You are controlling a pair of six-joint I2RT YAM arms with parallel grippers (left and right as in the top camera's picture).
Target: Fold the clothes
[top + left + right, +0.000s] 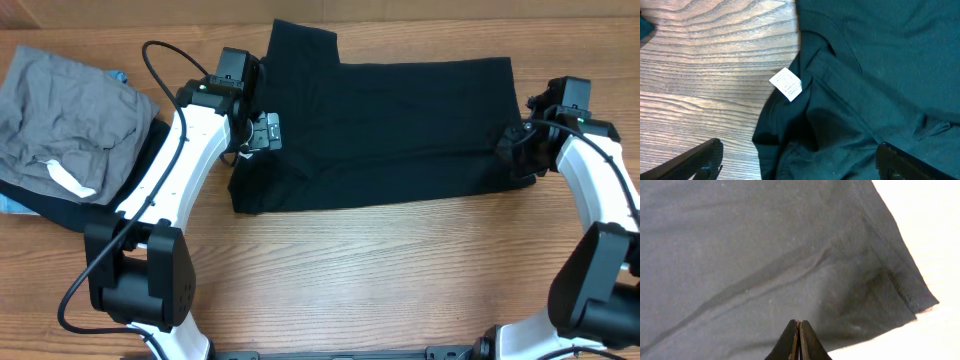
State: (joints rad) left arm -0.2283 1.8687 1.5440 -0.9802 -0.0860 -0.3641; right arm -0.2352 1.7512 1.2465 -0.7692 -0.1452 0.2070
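The clothes [400, 130], a black T-shirt, lie spread flat across the back of the table. The white neck tag [786, 84] shows at the collar. My left gripper [262, 132] hovers open over the shirt's left edge. In the left wrist view it [800, 167] straddles the collar fabric [880, 60], one finger over bare wood and the other over cloth. My right gripper [518, 150] is at the shirt's right edge. Its [799, 324] tips are pressed together above the fabric [765, 245] near the hem corner, holding nothing.
A grey garment [70, 120] with a white label [70, 180] lies at the far left on top of a dark garment [60, 205]. Bare wooden table [380, 270] runs along the front. The left arm's cable [160, 60] loops above its wrist.
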